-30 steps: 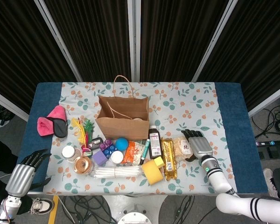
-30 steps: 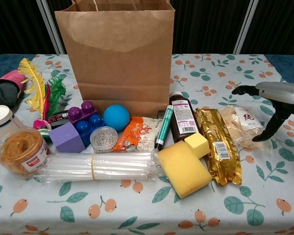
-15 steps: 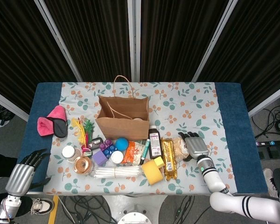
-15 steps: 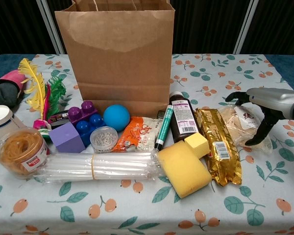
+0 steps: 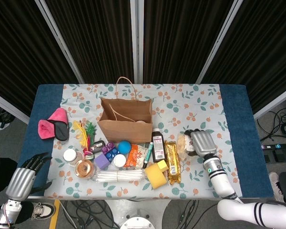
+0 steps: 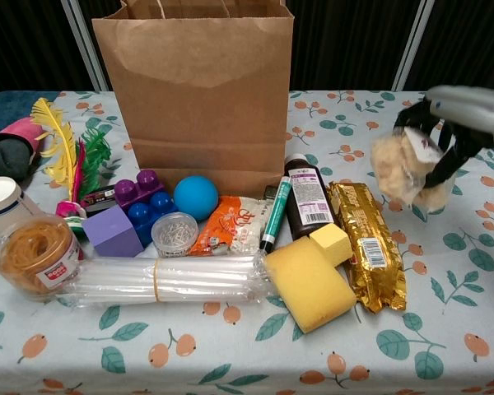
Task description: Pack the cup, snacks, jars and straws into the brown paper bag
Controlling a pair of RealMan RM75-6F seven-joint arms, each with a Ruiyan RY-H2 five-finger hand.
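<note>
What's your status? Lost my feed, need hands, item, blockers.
Right hand holds the snack pouch, lifted off the table. Left hand open, idle at the table's left edge. Brown paper bag upright, mouth open. Path to bag clear.

top of the brown paper bag [image 6: 199, 90] runs off the upper edge in the chest view — its contents are hidden. right hand [image 6: 457, 123] is cut by the right edge, the snack bag [image 6: 403, 169] it grips motion-blurred. left hand [image 5: 23, 179] sits lower left, arm cropped — print on the dark bottle [image 5: 157, 145] is too small to read.
</note>
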